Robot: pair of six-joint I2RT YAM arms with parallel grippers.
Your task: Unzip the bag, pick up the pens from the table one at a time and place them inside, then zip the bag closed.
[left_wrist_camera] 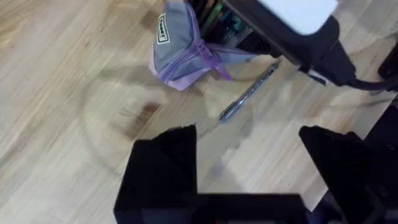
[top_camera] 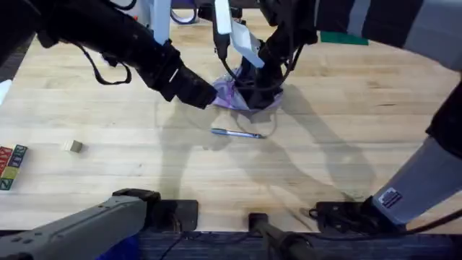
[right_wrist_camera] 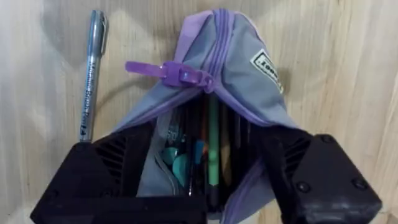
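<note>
The lavender and grey bag (top_camera: 242, 97) lies at the table's (top_camera: 346, 144) middle with its zipper partly open. Its purple pull (right_wrist_camera: 168, 71) sits near the closed end, and several pens stand inside the mouth (right_wrist_camera: 208, 155). My right gripper (top_camera: 254, 88) is open over the open end, its black fingers (right_wrist_camera: 106, 168) straddling the mouth. A silvery blue-grey pen (top_camera: 237, 133) lies on the wood just in front of the bag, also seen beside it (right_wrist_camera: 92, 74). My left gripper (top_camera: 206, 95) hovers open at the bag's left end, with bag (left_wrist_camera: 180, 56) and pen (left_wrist_camera: 249, 93) ahead of its fingers (left_wrist_camera: 165, 162).
Coloured letter blocks (top_camera: 11, 166) lie at the left edge, and a small wooden block (top_camera: 71, 146) sits nearby. A green item (top_camera: 343, 37) lies at the back right. Bare wood stretches right of the bag and toward the front edge.
</note>
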